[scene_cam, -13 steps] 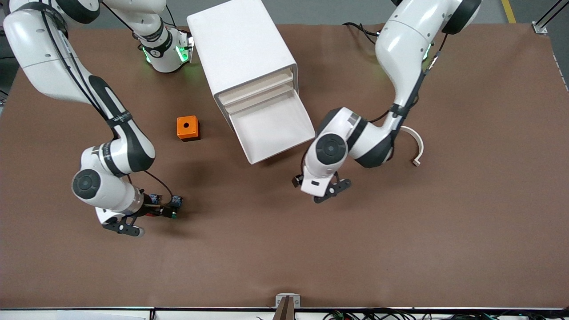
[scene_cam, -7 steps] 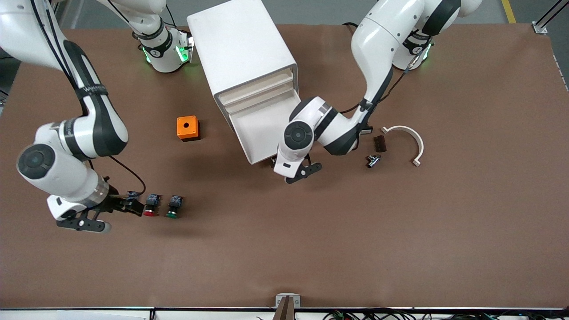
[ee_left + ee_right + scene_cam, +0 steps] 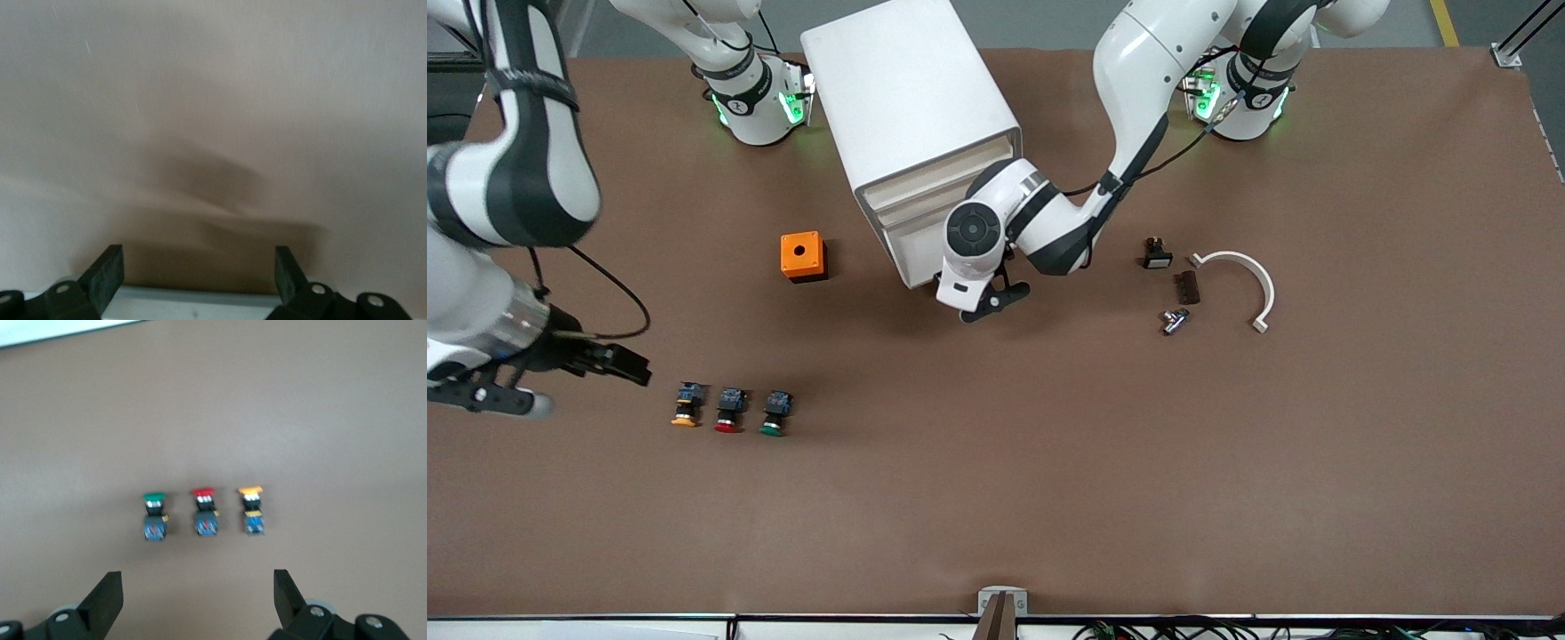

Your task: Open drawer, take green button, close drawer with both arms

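Here left claw (image 3: 996,300) wide, hiding drawer (image 3: 911,258) front; right claw (image 3: 198,603) wide, empty.

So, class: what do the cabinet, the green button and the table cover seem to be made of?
Cabinet: probably plastic, smooth white with a slight sheen, rounded moulded edges.
Green button: likely plastic, with a glossy green cap on a black-and-blue body; too small to be sure.
Table cover: matte brown, perhaps paper or felt-like sheet; faint creases show, with no shine.
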